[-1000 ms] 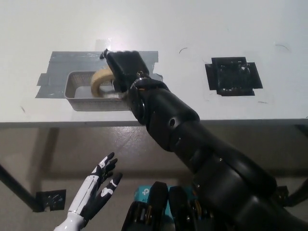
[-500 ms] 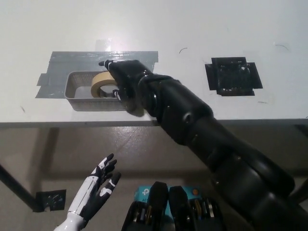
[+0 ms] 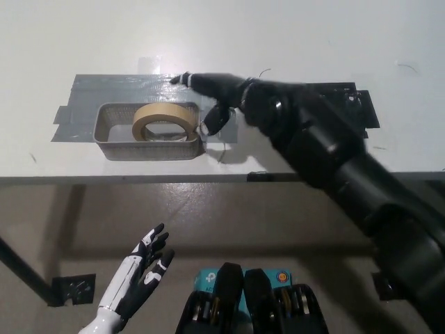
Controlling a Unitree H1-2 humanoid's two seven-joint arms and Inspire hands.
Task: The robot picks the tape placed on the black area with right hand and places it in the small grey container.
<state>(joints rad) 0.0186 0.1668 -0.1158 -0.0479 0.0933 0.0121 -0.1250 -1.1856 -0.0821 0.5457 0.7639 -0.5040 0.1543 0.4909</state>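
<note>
The beige roll of masking tape [image 3: 163,120] rests tilted in the small grey mesh container [image 3: 110,132] at the upper left of the frame, on the white surface [image 3: 292,35]. The black right hand [image 3: 215,97] hovers just right of it, fingers spread and empty (the placing step looks done). Next, it likely needs only to pull clear; the white left hand [image 3: 135,278] rests open at the lower left.

A white flat-topped table [image 3: 229,31] carries a grey tape patch [image 3: 118,89] near its front edge, left side. A small grey mesh container [image 3: 111,132] stands on the patch. A black square patch [image 3: 361,111] lies toward the right.
</note>
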